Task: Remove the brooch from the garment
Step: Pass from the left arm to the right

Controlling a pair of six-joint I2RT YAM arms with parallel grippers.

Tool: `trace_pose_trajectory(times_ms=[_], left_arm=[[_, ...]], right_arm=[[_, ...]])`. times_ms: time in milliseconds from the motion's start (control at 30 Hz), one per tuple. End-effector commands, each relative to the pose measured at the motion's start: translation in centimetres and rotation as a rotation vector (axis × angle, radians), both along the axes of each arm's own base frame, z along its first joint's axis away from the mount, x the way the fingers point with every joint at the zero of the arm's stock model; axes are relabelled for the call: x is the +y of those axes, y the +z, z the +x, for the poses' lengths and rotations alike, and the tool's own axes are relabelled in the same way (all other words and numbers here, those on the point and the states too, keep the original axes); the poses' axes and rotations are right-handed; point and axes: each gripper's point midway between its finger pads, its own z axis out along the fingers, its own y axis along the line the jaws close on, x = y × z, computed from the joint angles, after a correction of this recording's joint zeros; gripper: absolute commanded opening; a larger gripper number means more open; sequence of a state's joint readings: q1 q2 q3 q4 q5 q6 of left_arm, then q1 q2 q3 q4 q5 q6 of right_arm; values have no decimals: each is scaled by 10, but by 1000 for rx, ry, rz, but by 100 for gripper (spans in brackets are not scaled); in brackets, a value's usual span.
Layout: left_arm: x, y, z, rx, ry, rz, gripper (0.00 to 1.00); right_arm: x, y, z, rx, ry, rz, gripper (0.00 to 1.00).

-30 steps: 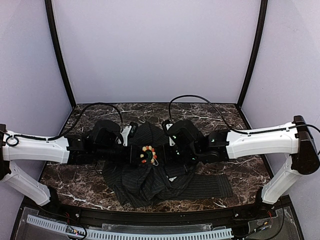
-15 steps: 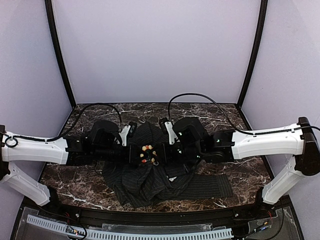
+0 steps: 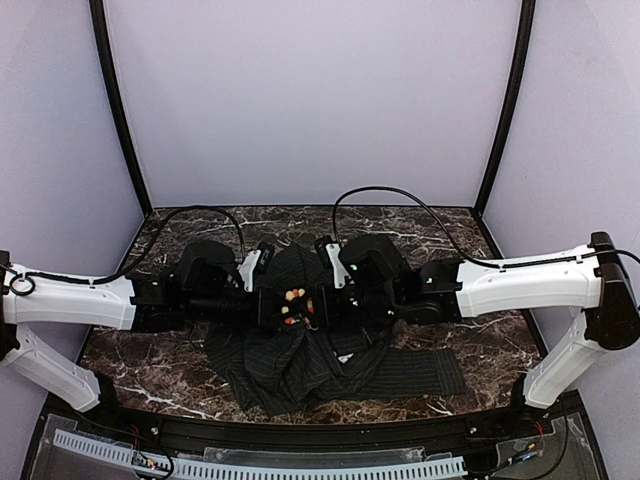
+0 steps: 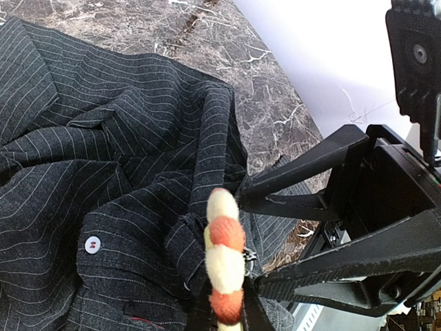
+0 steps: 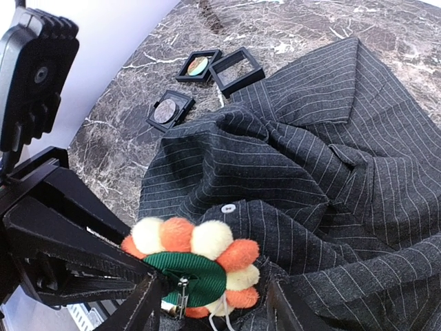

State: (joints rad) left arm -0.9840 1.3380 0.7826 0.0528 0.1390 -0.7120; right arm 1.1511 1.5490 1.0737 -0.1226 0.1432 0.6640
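The brooch (image 3: 296, 305), a ring of orange and cream pompoms round a green centre, is lifted above the dark pinstriped garment (image 3: 300, 365) at mid table. My left gripper (image 3: 284, 307) is shut on it. In the left wrist view the brooch (image 4: 224, 258) stands edge-on between my left gripper's fingertips (image 4: 224, 321). In the right wrist view its green back and metal pin clasp (image 5: 196, 272) face the camera, with garment cloth (image 5: 331, 145) bunched behind it. My right gripper (image 3: 318, 305) is open, its jaws (image 5: 213, 310) wide apart either side of the brooch and cloth.
Three small square black boxes (image 5: 198, 65) (image 5: 238, 69) (image 5: 169, 110) lie on the marble table (image 3: 150, 365) beyond the garment. A garment sleeve (image 3: 425, 372) stretches to the right. Both arms cross the table's middle.
My right gripper has moved left, close up to the brooch. The brooch has tipped from face-up to more edge-on in my left gripper's hold.
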Motion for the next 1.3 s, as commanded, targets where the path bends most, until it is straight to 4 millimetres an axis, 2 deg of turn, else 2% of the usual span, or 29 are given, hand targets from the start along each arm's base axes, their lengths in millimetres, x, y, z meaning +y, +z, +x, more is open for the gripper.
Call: trace_pose_trajectory(times_ms=[0,333,900,1067,1200,1267], left_arm=[[3,11,0,-23,-3,-33,1],[5,16,-1,-37,1,-52,1],[7,18,-1,-32,1,-87,1],[7,23,-3,-49,-16,-116,1],[6,32,-8,-71,-46,-168,1],[4,38,-13,-87,-76,-195,1]], right_arm=[[0,1,8,7,-48,0,52],[-11,-7,14,49,-80,4,51],[-27,-4,18,94,-70,102,52],[-27,14,8,55,13,197,57],[-35,28,-7,38,103,309,68],[-37,45,-21,19,191,409,73]])
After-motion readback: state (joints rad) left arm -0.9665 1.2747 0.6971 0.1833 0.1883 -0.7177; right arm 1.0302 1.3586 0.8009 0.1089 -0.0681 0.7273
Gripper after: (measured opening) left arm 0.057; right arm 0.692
